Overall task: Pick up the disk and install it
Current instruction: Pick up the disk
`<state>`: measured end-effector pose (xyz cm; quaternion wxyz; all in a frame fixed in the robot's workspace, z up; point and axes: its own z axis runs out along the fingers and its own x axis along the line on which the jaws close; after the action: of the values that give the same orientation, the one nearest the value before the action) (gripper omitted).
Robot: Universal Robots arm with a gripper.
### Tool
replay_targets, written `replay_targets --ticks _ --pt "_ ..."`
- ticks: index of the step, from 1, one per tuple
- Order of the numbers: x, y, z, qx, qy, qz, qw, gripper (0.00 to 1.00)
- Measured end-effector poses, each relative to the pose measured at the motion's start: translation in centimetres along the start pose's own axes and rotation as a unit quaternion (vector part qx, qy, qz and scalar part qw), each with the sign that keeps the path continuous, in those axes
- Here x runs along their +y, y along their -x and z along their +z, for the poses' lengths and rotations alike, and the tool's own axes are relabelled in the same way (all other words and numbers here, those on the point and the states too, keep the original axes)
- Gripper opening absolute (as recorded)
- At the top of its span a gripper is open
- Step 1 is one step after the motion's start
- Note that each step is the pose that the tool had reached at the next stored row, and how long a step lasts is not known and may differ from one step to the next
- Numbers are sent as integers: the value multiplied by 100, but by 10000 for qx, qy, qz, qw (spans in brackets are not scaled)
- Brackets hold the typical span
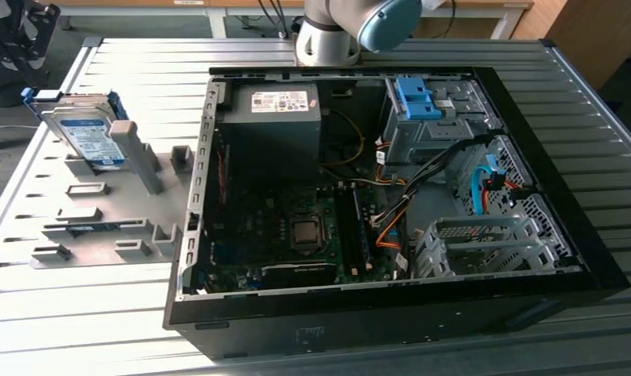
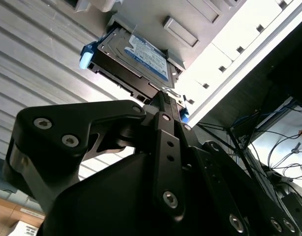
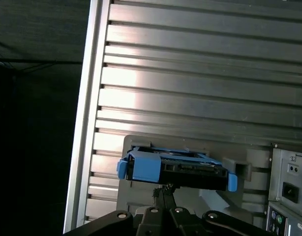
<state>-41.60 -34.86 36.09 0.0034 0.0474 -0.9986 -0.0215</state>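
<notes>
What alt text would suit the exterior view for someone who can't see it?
An open computer case lies on a ribbed metal table, its circuit board and cables exposed. At the exterior view's left, the disk stands on edge in a grey holder; the arm's base rises behind the case.

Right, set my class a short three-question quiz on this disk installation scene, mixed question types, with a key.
1. True or false: the disk already sits inside the computer case.
2. The disk stands in: A) the grey fixture plate; B) a cardboard box; C) a drawer.
3. Fill in: the rails along the disk's edges are ____ in colour.
Key: 1 false; 2 A; 3 blue.
</notes>
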Motion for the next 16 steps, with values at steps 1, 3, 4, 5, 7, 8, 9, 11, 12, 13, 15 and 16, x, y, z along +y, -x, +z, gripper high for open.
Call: replay_targets --ticks 1,3,4,5,7,8,9,11,12,13,15,16 --pt "0 0 0 1 0 -32 10000 11" --pt "0 0 0 4 0 -94 10000 11" --pt "0 0 0 6 -1 -124 9999 11" --pt "0 0 1 7 -1 -154 9999 11" --pt "0 0 1 9 -1 -212 9998 11" --pt "0 0 1 11 -1 -241 9997 11" --pt "0 0 1 12 -1 -269 9996 11" --pt "0 0 2 14 -2 -326 9995 11" --pt "0 0 2 15 -2 -355 9994 11" --pt "0 0 2 17 -2 -384 9993 11" --pt "0 0 3 19 -2 -441 9990 11" --pt "0 0 3 20 -2 -473 9989 11"
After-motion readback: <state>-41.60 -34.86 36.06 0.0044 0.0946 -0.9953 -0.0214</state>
